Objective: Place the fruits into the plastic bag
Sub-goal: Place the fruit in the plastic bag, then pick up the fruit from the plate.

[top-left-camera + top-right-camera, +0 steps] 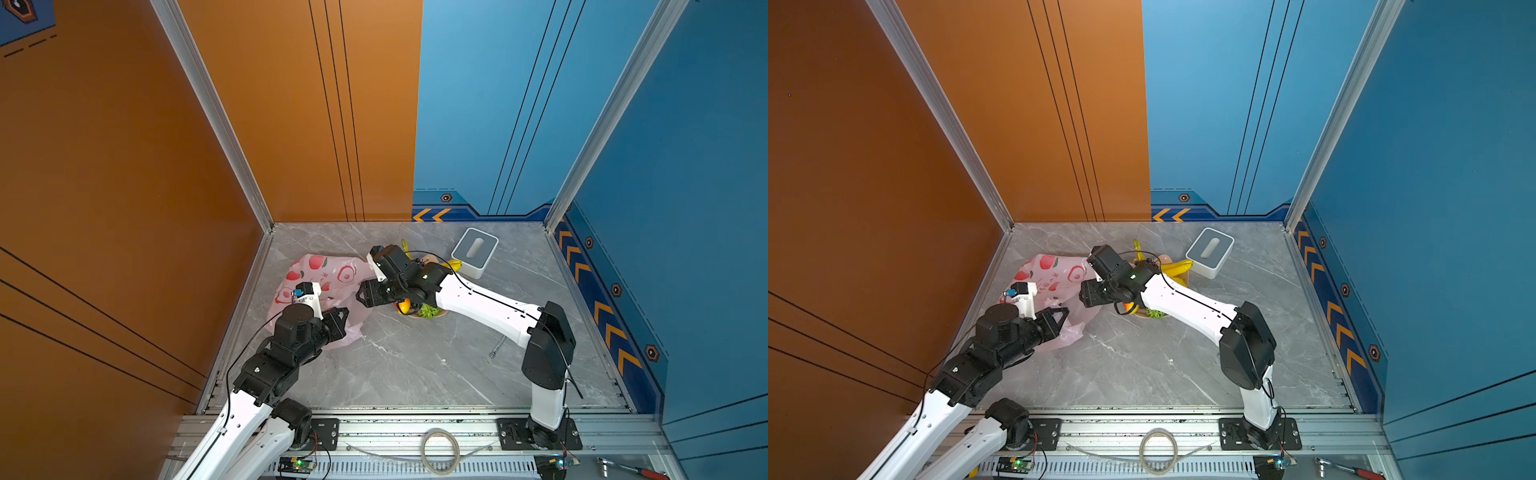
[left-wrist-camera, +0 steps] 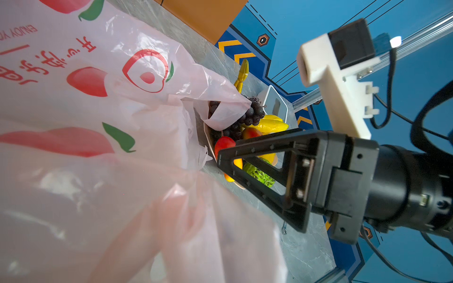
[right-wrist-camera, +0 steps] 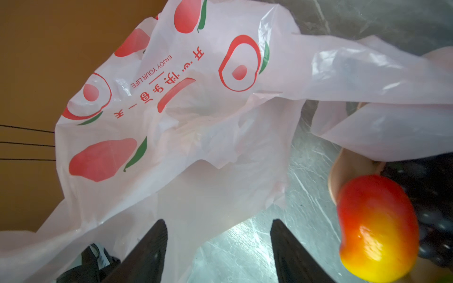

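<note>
plastic bag (image 1: 322, 276) lies crumpled left of centre in both top views, mouth facing the fruits (image 2: 252, 120) heaped on the beige plate (image 3: 348, 169) just right of it. left gripper (image 1: 343, 314) is pressed together at the bag's lower edge. It looks to be pinching film to prop the mouth up, but film veils its fingertips in its own wrist view, so that grip is a judgement. right gripper (image 3: 218, 221) is spread and empty, high between bag and plate, with the mango (image 3: 377, 227) at lower right beside it. In the top views the right arm covers most of the fruit; the bananas (image 1: 1177, 266), mango and green bumpy fruit (image 1: 428, 311) peek out. Bag interior is unreadable. white-grey box (image 1: 473, 251) sits upper right, not involved.
</note>
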You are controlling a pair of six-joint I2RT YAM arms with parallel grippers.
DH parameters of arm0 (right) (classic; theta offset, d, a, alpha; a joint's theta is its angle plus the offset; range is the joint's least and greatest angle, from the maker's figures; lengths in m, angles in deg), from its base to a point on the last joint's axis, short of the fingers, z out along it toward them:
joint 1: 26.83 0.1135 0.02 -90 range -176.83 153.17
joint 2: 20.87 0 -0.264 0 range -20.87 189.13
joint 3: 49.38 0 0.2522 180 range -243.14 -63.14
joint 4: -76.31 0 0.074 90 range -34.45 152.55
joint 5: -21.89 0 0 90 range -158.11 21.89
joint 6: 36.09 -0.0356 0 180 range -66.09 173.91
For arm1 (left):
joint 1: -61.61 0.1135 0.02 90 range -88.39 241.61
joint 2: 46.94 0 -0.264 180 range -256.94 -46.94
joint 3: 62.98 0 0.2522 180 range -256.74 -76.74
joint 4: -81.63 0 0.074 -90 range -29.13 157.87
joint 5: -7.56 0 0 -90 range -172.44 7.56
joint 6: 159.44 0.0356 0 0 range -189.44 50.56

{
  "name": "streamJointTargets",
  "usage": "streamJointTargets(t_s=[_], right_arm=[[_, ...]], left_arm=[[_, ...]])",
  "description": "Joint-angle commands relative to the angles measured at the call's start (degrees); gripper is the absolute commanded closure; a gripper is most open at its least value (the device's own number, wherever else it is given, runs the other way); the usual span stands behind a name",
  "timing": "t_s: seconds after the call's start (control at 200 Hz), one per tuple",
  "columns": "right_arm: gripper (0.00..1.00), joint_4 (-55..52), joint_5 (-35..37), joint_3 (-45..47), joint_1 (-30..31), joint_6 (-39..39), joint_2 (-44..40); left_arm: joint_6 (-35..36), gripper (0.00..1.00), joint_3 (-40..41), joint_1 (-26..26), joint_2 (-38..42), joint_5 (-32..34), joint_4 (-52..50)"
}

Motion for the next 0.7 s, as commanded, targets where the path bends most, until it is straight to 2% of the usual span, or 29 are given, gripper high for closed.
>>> streamJointTargets(t_s=[0.0, 0.215, 0.416, 0.501, 0.696], right_arm=[[0.34, -4.7, 2.5, 2.2, -1.1, 2.4, -4.4], [0.32, -7.9, 4.2, 4.2, -2.6, 3.8, -10.5], [0.21, -12.5, 7.7, 6.3, -4.1, 5.5, -15.8], [0.13, -14.5, 8.9, 7.9, -5.2, 5.8, -18.0], [0.12, -22.3, 16.0, 8.3, -7.0, 7.9, -19.6]], left_arm=[[0.4, 1.00, 0.4, 0.7, -0.1, -0.7, -1.4], [0.5, 1.00, 0.2, 0.8, 0.0, -0.8, -1.7], [0.7, 1.00, -0.1, 0.8, 0.4, -0.9, -2.3], [0.8, 1.00, -0.1, 0.8, 0.5, -1.0, -2.6], [1.1, 1.00, -0.5, 0.9, 0.4, -1.1, -3.1]])
